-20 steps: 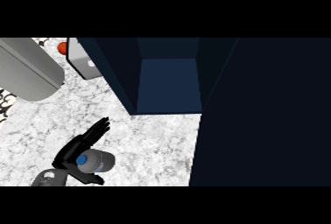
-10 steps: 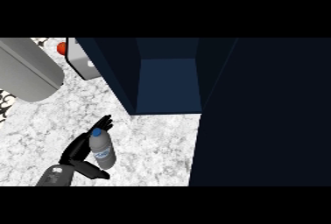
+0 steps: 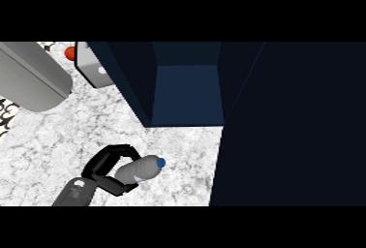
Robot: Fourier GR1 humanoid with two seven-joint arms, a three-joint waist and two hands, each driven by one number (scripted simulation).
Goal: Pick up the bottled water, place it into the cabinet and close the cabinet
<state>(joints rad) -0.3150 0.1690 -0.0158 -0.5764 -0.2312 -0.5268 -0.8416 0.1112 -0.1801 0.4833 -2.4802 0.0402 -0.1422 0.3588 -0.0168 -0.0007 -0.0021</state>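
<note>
The bottled water [image 3: 138,170] is a clear bottle with a blue cap [image 3: 161,162]. It is tilted, with the cap pointing right toward the cabinet. My left hand [image 3: 106,167] comes in from the lower left with its fingers and thumb curled round the bottle's lower part, hiding the base. It hangs over the marble counter [image 3: 64,140]. The dark blue cabinet [image 3: 186,92] stands open just beyond, its inside showing. Its wide dark door [image 3: 293,126] fills the right side. My right hand does not show.
A big grey rounded body [image 3: 32,77] lies at the upper left. Beside it is a pale grey box [image 3: 97,70] with a red knob [image 3: 70,51]. A black-and-white patterned strip [image 3: 6,114] runs along the left edge.
My left hand went from straight fingers beside the bottle to curled round it. The bottle has tipped so that its cap now points right toward the cabinet.
</note>
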